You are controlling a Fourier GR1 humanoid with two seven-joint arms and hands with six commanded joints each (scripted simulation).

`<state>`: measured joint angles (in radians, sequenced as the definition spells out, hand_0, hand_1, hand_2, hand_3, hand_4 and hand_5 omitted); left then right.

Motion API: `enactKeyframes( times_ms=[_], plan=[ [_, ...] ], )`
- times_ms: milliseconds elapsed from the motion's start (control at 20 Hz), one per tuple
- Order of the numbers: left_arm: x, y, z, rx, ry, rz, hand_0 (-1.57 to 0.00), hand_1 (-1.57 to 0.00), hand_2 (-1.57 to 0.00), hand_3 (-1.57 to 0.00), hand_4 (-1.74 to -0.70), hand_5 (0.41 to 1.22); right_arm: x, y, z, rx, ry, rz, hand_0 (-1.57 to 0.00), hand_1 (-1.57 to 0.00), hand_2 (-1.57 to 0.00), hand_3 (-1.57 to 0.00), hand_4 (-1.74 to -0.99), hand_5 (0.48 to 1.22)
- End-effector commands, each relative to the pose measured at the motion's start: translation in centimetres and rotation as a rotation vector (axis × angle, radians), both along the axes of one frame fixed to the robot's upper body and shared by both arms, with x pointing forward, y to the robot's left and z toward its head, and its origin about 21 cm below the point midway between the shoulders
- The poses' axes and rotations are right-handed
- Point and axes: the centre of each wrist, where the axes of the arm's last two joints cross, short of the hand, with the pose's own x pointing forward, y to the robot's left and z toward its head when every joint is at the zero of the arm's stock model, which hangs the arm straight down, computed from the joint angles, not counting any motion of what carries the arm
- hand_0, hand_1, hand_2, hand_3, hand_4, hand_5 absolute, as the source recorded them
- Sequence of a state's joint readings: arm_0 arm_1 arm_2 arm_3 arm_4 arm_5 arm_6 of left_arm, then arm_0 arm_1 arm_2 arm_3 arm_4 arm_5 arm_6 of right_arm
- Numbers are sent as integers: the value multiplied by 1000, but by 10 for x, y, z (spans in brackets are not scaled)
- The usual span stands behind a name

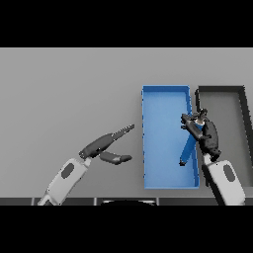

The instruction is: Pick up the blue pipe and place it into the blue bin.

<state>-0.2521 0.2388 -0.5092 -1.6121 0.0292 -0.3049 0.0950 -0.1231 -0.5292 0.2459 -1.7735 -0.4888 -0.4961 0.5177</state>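
Blue bin (165, 94) matt, smooth; grey table (69, 99) matt.

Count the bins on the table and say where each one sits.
2. The blue bin sits right of centre, with the right hand holding the blue pipe over it. A dark bin stands beside it, further right, partly hidden by the right arm.
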Motion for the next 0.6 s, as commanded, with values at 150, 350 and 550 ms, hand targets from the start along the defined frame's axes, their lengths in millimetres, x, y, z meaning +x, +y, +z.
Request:
enactKeyframes(
  times_ms=[150,350,550],
  plan=[
    [-2,-1,1,1,-9,-14,1,1,1,1,-828,476,-1,2,-23,91,136,-57,-749,-707,-682,-413,-1344,1172],
    [-2,-2,1,6,1,-1,1,1,1,1,-829,477,-4,6,-23,0,312,79,-306,-289,-279,-169,-1215,1044],
    [-4,-2,-1,5,-8,-2,1,1,1,1,-831,472,-4,12,-18,-117,388,171,-154,-118,-114,-68,-1192,907]
  ],
)
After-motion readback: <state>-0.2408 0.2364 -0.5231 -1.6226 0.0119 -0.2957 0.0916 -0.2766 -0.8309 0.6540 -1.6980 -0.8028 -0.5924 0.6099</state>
